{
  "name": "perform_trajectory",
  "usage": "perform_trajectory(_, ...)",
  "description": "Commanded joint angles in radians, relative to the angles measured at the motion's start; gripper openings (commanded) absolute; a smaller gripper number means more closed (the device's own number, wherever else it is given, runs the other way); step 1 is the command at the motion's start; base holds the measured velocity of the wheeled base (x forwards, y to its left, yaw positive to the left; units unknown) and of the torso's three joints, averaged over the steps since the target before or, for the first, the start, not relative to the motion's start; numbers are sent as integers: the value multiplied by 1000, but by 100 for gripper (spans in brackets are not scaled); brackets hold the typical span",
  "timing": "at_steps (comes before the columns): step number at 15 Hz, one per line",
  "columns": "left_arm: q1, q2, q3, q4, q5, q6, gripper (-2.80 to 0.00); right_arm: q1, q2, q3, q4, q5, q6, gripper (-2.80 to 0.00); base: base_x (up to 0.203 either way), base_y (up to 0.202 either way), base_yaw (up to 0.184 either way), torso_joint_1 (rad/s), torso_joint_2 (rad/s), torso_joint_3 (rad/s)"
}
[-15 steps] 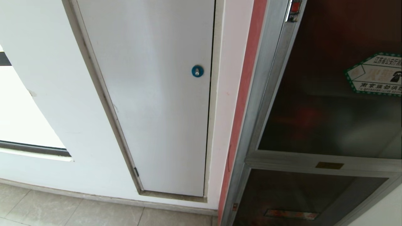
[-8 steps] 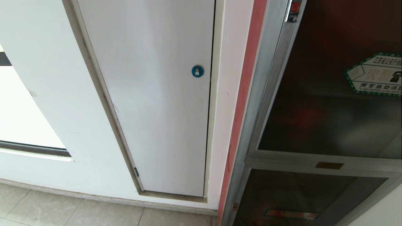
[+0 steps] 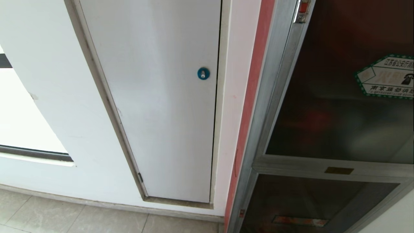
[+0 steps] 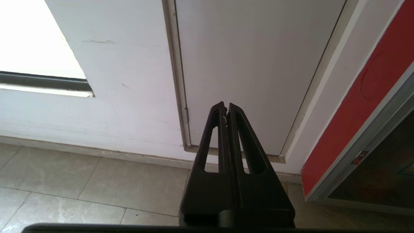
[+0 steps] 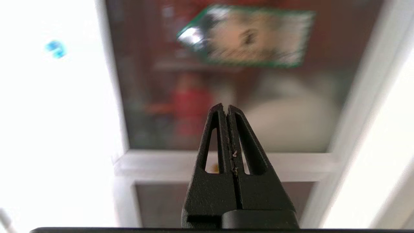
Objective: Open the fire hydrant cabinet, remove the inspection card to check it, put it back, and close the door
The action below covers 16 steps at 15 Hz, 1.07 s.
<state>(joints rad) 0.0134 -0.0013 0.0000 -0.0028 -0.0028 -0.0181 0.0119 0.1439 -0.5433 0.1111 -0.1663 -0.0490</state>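
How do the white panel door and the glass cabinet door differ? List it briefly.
The white panel door is plain and opaque; the glass door is dark, tinted and see-through, with red shapes showing behind it.
The white panel door bears a round blue lock; the glass door bears a green-bordered hexagonal sticker.
The white panel door sits in a thin frame; the glass door has a wide silver metal one.
Both look shut.

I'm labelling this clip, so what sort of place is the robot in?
Probably an indoor corridor or utility area of a building: a wall-mounted fire hydrant cabinet with its tinted glass door shut, a white panel door with a blue lock, and a tiled floor.
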Motion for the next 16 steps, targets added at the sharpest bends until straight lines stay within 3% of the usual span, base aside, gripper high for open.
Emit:
perform_trajectory(1,0,1,0,0,0,0,-280,-4,-123,93,5,66,1,-280,0,0,0,0,0,0)
perform_trajectory(6,0,1,0,0,0,0,-280,-4,-142,269,-33,102,38,-280,0,0,0,0,0,0)
perform_trajectory(11,0,1,0,0,0,0,-280,-4,-142,491,-263,102,33,-280,0,0,0,0,0,0)
perform_trajectory(16,0,1,1,0,0,0,-280,-4,-142,543,-254,124,62,-280,0,0,0,0,0,0)
